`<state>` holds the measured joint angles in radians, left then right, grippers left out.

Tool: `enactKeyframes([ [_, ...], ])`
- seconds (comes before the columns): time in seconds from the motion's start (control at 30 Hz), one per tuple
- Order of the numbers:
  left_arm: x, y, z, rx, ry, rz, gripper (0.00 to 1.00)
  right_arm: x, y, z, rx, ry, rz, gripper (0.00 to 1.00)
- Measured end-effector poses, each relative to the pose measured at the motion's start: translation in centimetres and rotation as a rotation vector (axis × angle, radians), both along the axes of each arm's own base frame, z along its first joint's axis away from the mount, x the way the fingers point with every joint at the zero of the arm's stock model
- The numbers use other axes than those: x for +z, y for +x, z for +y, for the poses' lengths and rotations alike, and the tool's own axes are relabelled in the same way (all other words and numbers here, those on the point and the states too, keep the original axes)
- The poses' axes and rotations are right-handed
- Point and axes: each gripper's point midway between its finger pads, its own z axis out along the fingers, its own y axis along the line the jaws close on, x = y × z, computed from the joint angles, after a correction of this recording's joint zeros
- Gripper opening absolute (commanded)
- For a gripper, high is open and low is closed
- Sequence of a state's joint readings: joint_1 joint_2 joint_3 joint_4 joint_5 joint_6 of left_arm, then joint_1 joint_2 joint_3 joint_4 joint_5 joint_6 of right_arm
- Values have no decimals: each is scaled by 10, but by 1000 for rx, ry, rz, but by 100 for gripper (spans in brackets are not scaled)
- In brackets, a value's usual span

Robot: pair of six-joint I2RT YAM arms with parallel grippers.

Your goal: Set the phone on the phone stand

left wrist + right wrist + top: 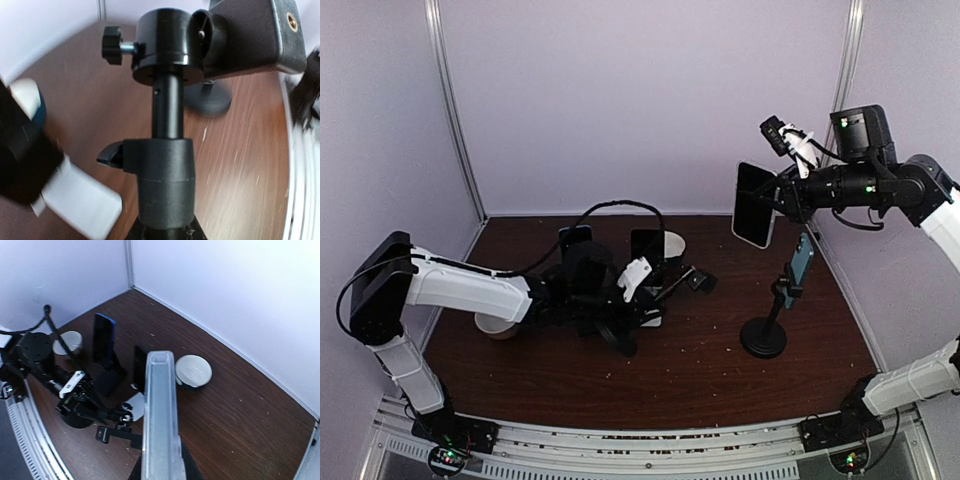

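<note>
Brown tabletop point(700, 370), pale walls point(650, 100): we note the phone point(754, 205) held aloft, long axis near upright, clamped in the right gripper point(782, 200). The phone stand point(767, 335) sits below it, a little right and nearer, a teal phone clamped topmost, so the right arm is nearer. The left gripper point(620, 322) lies low mid-table by a second black post point(167, 120); its fingers are closed on that post, gripping it.
</note>
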<state>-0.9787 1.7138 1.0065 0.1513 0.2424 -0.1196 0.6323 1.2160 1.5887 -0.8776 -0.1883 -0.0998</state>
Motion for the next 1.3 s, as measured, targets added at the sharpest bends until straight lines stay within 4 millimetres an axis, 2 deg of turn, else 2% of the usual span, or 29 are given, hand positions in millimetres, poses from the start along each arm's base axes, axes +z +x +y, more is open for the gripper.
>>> enactKeyframes([
  [0.13, 62, -4, -22, -32, -304, -153, 0, 22, -38, 20, 226, 93, -17, 0],
  [0.23, 90, -12, -26, -76, -507, -252, 0, 32, -66, 30, 383, 149, -49, 0],
  [0.27, 88, -14, -28, -89, -547, -266, 0, 36, -75, 31, 422, 168, -64, 0],
  [0.33, 71, -13, -38, -114, -597, -276, 0, 36, -91, 30, 483, 187, -77, 0],
  [0.43, 23, -14, -52, -145, -569, -241, 0, 32, -105, 30, 541, 199, -83, 0],
  [0.53, -16, -17, -55, -158, -513, -200, 0, 23, -107, 30, 552, 196, -84, 0],
  [0.57, -19, -19, -56, -162, -515, -204, 0, 18, -106, 31, 552, 195, -82, 0],
  [0.7, -10, -23, -57, -178, -558, -230, 0, 0, -100, 35, 550, 184, -51, 0],
  [0.8, -19, -27, -60, -190, -564, -208, 2, -9, -98, 39, 551, 173, -30, 0],
  [0.9, -19, -30, -60, -189, -577, -208, 22, -9, -100, 42, 564, 173, -31, 0],
  [1.1, -24, -42, -55, -186, -576, -205, 41, -9, -103, 46, 571, 167, -43, 0],
  [1.2, -30, -43, -49, -163, -563, -207, 57, -10, -102, 46, 565, 161, -45, 0],
  [1.3, -37, -42, -41, -135, -537, -210, 60, -12, -102, 46, 563, 153, -49, 0],
])
